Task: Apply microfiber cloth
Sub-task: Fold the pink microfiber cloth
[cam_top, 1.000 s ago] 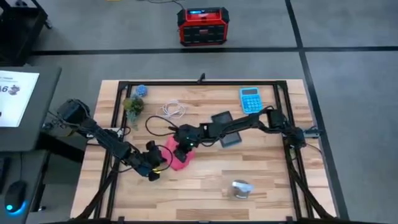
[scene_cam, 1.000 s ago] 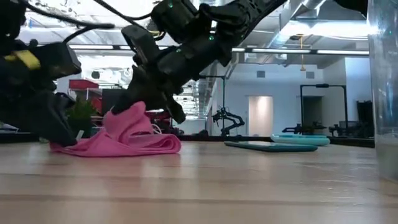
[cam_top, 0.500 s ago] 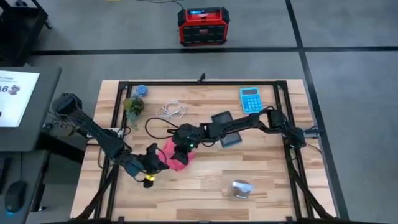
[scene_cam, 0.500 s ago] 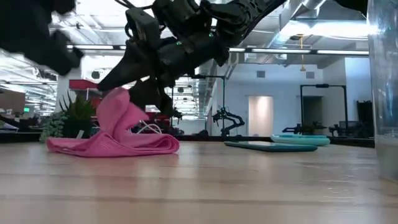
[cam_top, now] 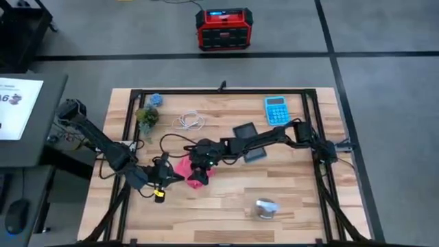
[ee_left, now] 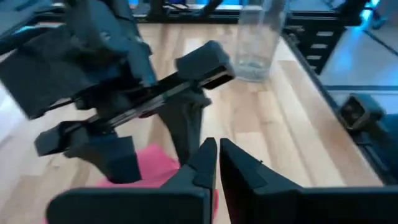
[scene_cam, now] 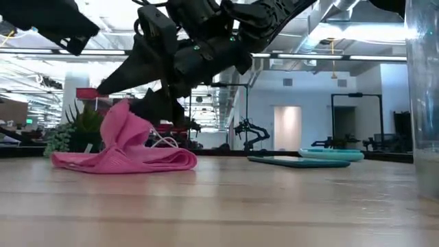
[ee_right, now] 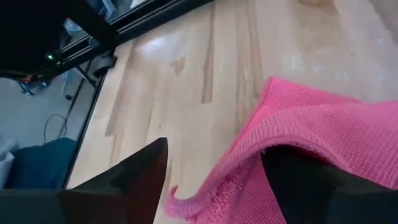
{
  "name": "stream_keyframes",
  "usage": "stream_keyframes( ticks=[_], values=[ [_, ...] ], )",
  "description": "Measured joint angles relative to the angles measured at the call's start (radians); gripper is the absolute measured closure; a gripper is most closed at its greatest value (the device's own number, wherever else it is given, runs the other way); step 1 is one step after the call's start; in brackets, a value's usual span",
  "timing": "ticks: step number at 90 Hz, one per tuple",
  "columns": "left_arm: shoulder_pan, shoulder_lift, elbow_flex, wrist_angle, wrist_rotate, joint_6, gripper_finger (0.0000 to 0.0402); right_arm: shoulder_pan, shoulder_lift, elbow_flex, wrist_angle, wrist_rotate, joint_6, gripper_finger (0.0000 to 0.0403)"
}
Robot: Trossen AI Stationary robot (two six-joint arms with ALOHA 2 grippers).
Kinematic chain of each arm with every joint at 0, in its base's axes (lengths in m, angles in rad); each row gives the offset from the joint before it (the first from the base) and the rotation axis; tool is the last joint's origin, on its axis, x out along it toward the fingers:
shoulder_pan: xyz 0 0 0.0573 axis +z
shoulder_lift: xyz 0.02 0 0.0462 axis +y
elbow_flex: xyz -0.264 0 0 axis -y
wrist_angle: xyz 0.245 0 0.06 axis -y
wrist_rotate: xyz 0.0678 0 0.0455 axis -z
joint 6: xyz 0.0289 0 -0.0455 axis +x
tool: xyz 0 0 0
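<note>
The microfiber cloth (cam_top: 191, 173), a small bright pink square of soft fabric, lies crumpled on the light wooden slatted table (cam_top: 226, 213), left of its middle. From above we see only a pink patch; the low view shows the microfiber cloth (scene_cam: 127, 147) mostly flat with one corner lifted into a peak. Just left of it, the left gripper (cam_top: 164, 175) sits apart from the fabric, and its wrist view shows the fingers nearly pressed together, holding nothing. The right gripper (cam_top: 197, 167) is over the cloth, jaws spread, one finger hidden under a fold in its wrist view; we cannot tell whether it grips. Open board lies nearer the front edge, with a clear glass jar (cam_top: 266, 208) to the right.
</note>
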Motion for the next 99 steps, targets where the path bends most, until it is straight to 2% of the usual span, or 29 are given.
stream_keyframes(
  ticks=[10,22,39,81,89,99],
  values=[
    [0.0,0.016,0.0,0.002,-0.022,-0.01,0.04,-0.02,-0.012,0.005,-0.065,0.002,0.017,0.0154],
    [0.0,0.031,0.0,-0.004,-0.03,-0.026,0.04,-0.058,-0.017,0.097,-0.212,0.006,0.066,0.0161],
    [0.0,0.032,0.0,-0.004,-0.035,-0.028,0.04,-0.024,-0.018,0.192,-0.268,-0.038,-0.026,0.0176],
    [0.0,0.031,0.0,-0.004,-0.035,-0.036,0.04,-0.007,-0.017,0.2,-0.271,-0.026,-0.103,0.0181],
    [0.0,0.031,0.0,-0.006,-0.035,-0.053,0.04,-0.02,-0.017,0.2,-0.338,-0.028,-0.107,0.0181],
    [0.019,0.038,0.0,-0.037,-0.034,-0.115,0.04,-0.025,-0.017,0.199,-0.478,-0.019,-0.196,0.0181]
  ],
)
